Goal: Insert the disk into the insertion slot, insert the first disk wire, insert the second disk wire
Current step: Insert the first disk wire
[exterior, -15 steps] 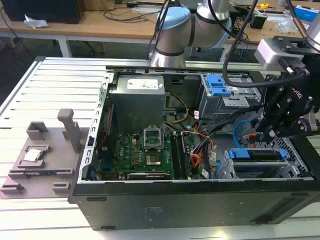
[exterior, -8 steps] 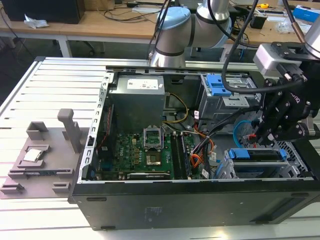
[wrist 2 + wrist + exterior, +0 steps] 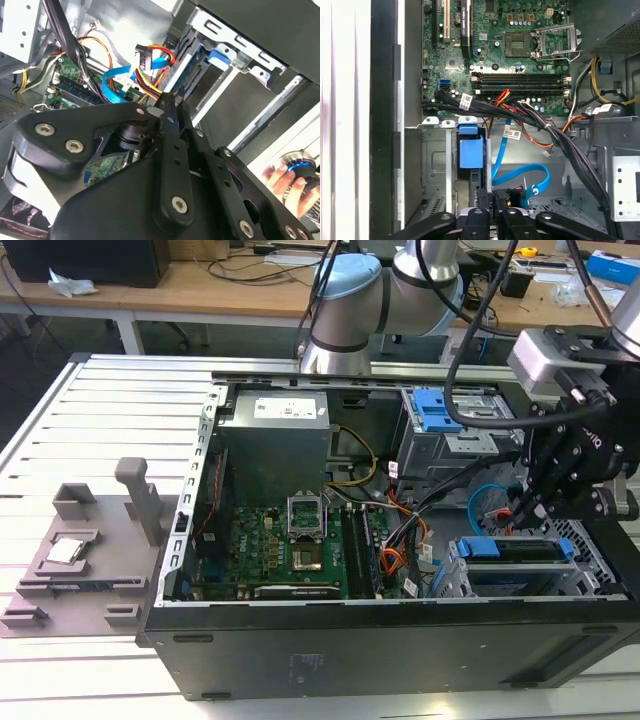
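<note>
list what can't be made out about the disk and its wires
1. Label on the disk: exterior view, the insertion slot covers all but its blue carrier edge.
2. End of the blue cable: first wrist view, it passes behind the gripper.
3. Whether any wire is plugged in: both wrist views, the gripper blocks the disk's connectors.

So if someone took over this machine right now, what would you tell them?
Gripper: low inside the case, right at the insertion slot; grip unclear.
Disk: sits in the slot, so that step looks done.
Blue cable and the coloured-wire connector look loose beside it: both wires appear left to do.
A person's hand holds a round control.
</note>
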Available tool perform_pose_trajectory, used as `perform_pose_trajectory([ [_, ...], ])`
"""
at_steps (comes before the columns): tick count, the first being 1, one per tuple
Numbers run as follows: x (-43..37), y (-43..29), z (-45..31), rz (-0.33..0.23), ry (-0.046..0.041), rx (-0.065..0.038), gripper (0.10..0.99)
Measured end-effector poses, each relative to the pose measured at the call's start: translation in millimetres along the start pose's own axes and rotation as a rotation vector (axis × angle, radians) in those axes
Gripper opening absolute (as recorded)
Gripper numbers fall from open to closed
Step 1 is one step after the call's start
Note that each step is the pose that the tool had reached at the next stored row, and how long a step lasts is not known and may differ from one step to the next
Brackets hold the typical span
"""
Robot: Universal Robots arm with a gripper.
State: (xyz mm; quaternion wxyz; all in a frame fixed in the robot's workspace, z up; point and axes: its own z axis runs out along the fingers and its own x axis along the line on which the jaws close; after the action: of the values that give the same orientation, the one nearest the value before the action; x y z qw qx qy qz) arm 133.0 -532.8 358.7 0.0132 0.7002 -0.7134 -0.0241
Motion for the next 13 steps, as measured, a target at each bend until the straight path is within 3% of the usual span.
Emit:
perform_pose_trajectory([
  [6,3.5,-11.3,6.0,0.0,0.0002,0.0,0.165],
  [13,3.6,-13.5,9.6,0.0,0.0,0.0,0.165],
])
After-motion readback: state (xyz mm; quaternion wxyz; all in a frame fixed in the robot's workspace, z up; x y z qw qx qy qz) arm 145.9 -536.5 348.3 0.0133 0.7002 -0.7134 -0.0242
